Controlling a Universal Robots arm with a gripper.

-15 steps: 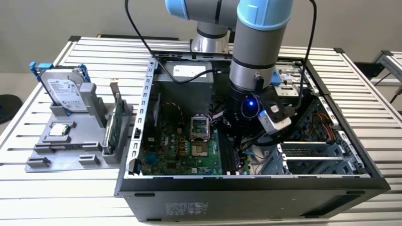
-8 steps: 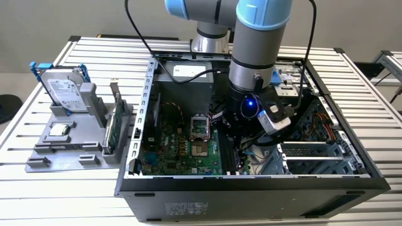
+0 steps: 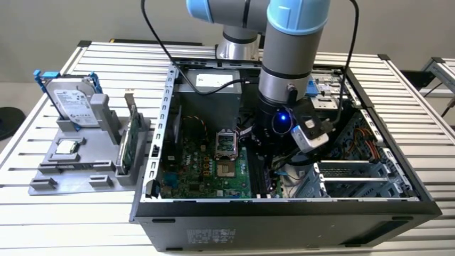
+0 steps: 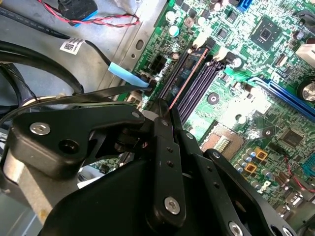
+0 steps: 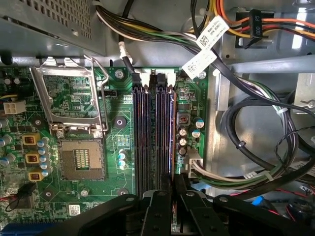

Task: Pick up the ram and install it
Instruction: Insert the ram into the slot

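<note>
Inside the open black computer case [image 3: 284, 213], the black gripper [image 4: 165, 110] is closed on the thin dark ram stick [image 4: 184, 78], which stands edge-on in a memory slot [image 5: 165, 128] of the green motherboard [image 5: 118, 123].

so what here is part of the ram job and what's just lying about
In the job: ram, held by the pincer at the memory slots; motherboard.
Lying about: hard drive, expansion card, loose chip, grey tray.
</note>
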